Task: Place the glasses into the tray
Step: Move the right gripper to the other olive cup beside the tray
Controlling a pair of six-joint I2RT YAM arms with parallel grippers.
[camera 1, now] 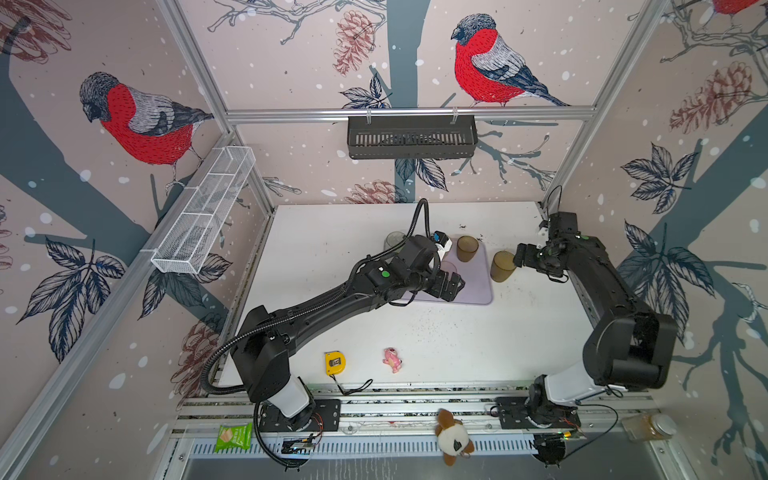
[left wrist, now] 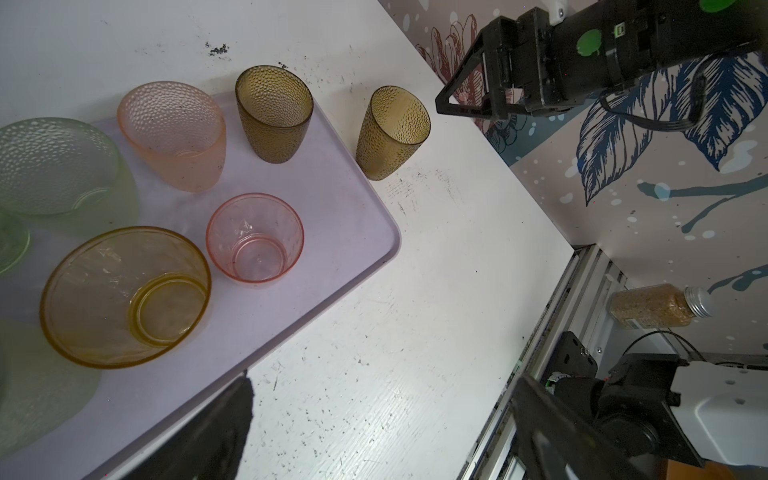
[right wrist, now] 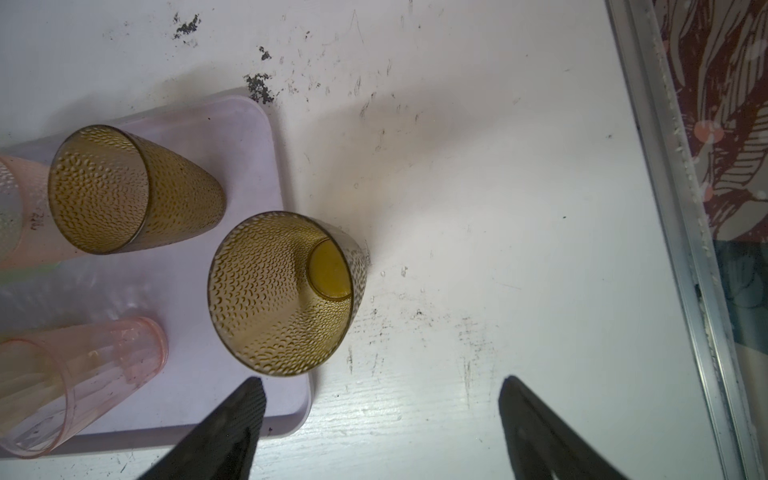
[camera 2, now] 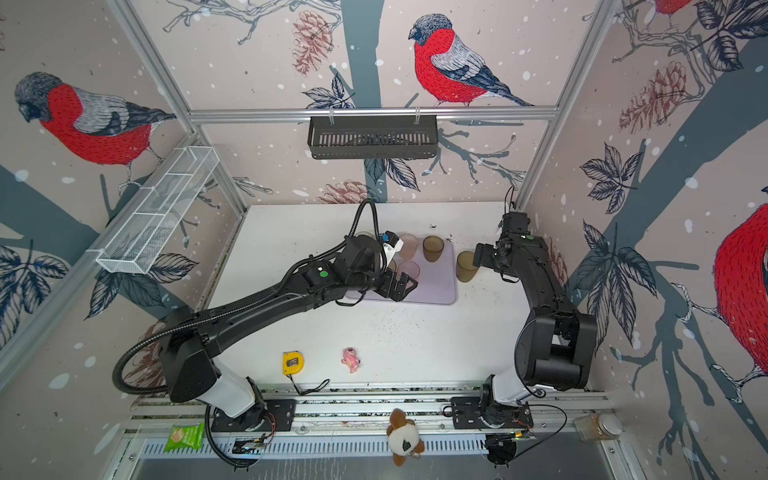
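"One brown glass (camera 1: 503, 266) stood on the surface (camera 1: 415, 332), just beside the tray (camera 1: 478, 291), not in it."
"What was inside the tray?"
"A pink glass (left wrist: 174, 137) and a yellow glass (left wrist: 124, 297), standing up."
"And the right fingers (camera 1: 519, 257)?"
"Spread wide near the brown glass, holding nothing."
"The left fingers (camera 1: 453, 289)?"
"Wide apart too, over the tray, holding nothing."

Both arms, left arm (camera 1: 324, 303) and right arm (camera 1: 619, 291), have black jointed shells on white bases (camera 1: 291, 395) — a green dot (camera 1: 385, 273) marks each wrist. A ribbed black hose (camera 1: 203, 376) runs along the left; the right gripper (right wrist: 380, 386) has dark pointed fingers (right wrist: 232, 428).
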